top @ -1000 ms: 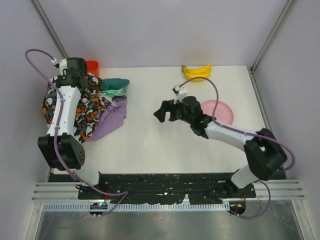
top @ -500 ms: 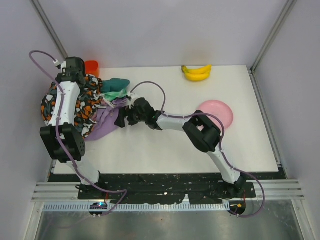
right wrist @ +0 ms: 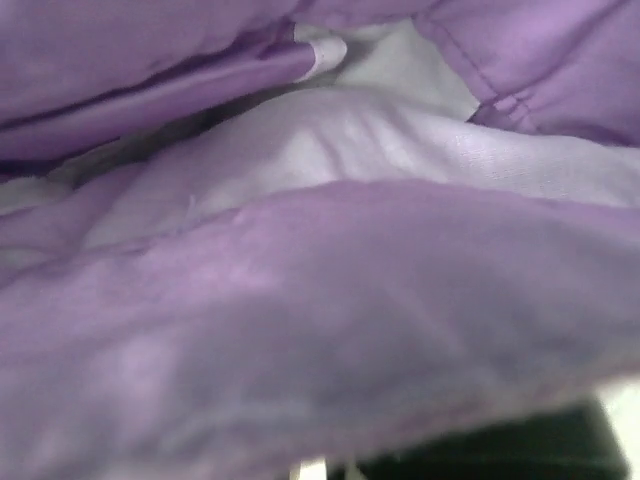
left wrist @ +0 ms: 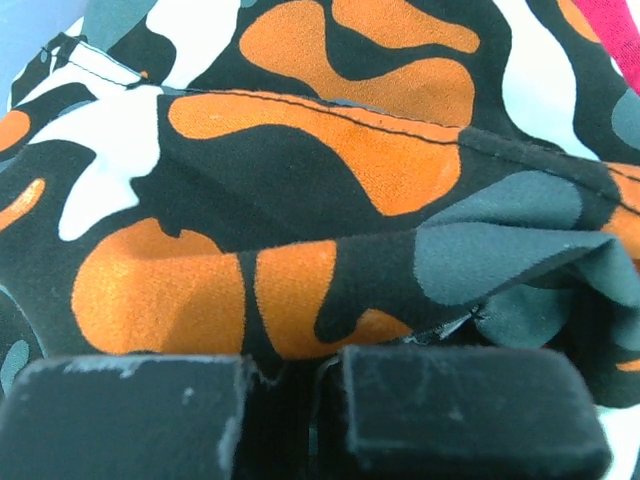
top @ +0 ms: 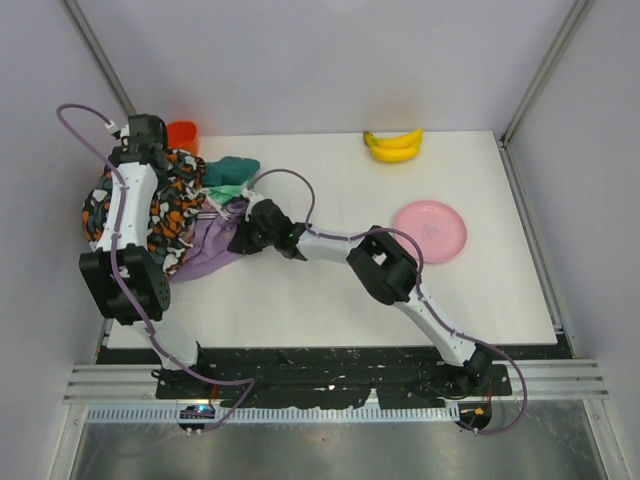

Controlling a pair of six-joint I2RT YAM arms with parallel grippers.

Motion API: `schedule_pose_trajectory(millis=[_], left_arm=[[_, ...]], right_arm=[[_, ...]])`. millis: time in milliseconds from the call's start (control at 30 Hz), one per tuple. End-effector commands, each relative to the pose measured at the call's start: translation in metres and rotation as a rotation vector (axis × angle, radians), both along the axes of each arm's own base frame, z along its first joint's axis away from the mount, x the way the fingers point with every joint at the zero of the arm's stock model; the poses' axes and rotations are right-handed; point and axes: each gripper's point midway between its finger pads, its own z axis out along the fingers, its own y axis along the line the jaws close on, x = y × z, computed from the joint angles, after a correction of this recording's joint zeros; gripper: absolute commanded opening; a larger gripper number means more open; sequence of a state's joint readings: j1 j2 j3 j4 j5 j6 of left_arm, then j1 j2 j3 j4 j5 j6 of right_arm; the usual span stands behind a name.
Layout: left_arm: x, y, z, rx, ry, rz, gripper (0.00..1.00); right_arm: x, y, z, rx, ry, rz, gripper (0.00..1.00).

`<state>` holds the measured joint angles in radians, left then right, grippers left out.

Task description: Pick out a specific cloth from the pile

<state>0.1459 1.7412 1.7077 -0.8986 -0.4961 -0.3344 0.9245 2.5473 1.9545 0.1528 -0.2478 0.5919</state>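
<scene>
Cloth (top: 205, 250) of plain lilac lies at the pile's (top: 165, 200) near-right edge. Within a second the right tool (top: 243, 232) has swung from mid-surface onto its edge, so a grasp looks imminent. Whether this tool or the left tool (left wrist: 290, 400), which is against patterned fabric (left wrist: 300, 200), is spread or pinching cannot be told.

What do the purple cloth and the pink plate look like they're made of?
Lilac cloth: thin woven fabric, matte with a faint sheen; it shows soft folds and a stitched seam. Pink plate: likely plastic, smooth and evenly coloured, though too small to be sure.
</scene>
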Motion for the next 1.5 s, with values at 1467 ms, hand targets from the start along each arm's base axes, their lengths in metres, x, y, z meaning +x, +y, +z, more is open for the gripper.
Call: schedule_pose_trajectory(millis=[1467], left_arm=[[0.016,0.003,-0.090,0.045,0.202,0.021,0.00]], right_arm=[[-0.159,-0.480,0.742,0.285,-1.459,-0.945,0.05]])
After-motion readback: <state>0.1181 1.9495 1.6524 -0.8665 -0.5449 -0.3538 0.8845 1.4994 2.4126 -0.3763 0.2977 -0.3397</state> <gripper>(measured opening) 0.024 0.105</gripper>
